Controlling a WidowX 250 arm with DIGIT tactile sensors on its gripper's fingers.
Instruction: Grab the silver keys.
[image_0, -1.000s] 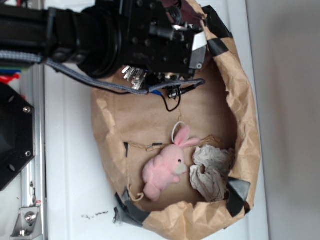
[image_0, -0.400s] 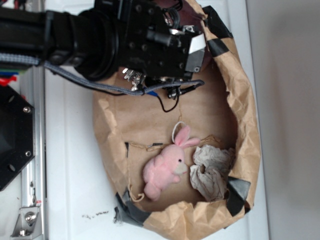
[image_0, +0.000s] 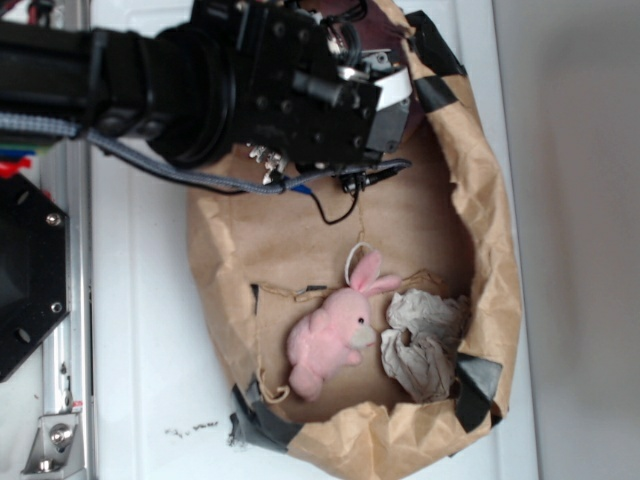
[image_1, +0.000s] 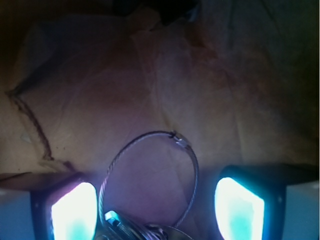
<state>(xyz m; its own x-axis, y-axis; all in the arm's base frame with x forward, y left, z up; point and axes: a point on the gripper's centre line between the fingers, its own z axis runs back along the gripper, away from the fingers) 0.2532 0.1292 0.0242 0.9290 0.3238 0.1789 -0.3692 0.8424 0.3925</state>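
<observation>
Pincer spread apart, pads flanking silver keys on paper bag floor, wire ring between them. Risk: pads close on thin ring only, keys swing or slip out. Pink rabbit well apart.

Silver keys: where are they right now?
In the wrist view the silver keys lie on the brown paper between the two open fingers. In the exterior view they just peek out under the gripper, upper left of the bag.
</observation>
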